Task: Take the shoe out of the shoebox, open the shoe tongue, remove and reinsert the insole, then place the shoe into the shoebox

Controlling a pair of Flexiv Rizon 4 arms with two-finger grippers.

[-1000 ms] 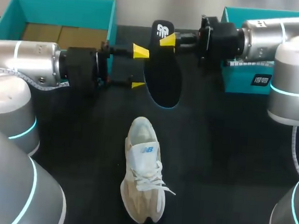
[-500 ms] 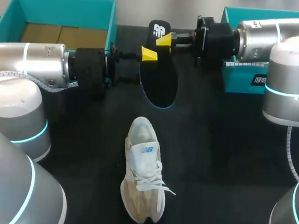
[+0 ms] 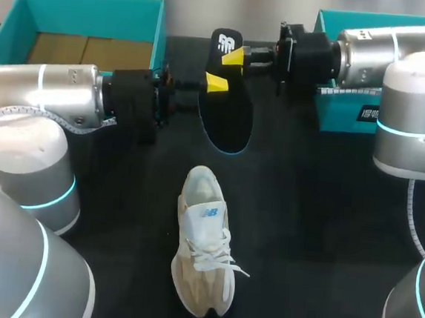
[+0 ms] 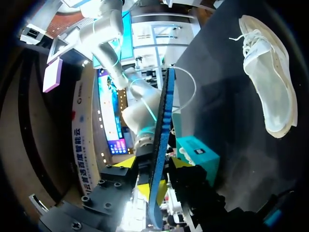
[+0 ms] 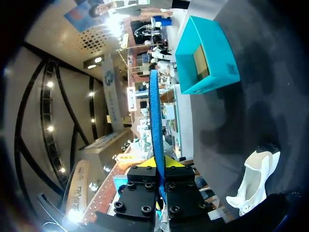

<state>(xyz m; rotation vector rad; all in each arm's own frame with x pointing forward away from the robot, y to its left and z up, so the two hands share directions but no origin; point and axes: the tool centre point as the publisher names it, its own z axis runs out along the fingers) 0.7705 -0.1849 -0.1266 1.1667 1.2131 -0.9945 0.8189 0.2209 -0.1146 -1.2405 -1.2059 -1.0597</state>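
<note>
A black insole (image 3: 226, 112) with a blue rim hangs in the air over the back of the table. My right gripper (image 3: 236, 56) is shut on its heel end; in the right wrist view the insole (image 5: 153, 111) runs edge-on out of that gripper (image 5: 161, 164). My left gripper (image 3: 214, 83) straddles the insole's middle from the left. In the left wrist view the insole (image 4: 162, 125) passes edge-on between its yellow fingers (image 4: 127, 162), which stand slightly apart from it, so that gripper (image 4: 153, 164) is open. The white shoe (image 3: 204, 240) lies on the table in front, toe toward me.
An open teal shoebox (image 3: 21, 8) stands at the back left, behind my left arm. A second teal box part (image 3: 335, 114) sits at the back right under my right arm. The black table (image 3: 317, 235) stretches out around the shoe.
My left gripper has moved right to the insole and its fingers have narrowed around it. The right gripper has shifted slightly left with the insole. The shoe has not moved.
</note>
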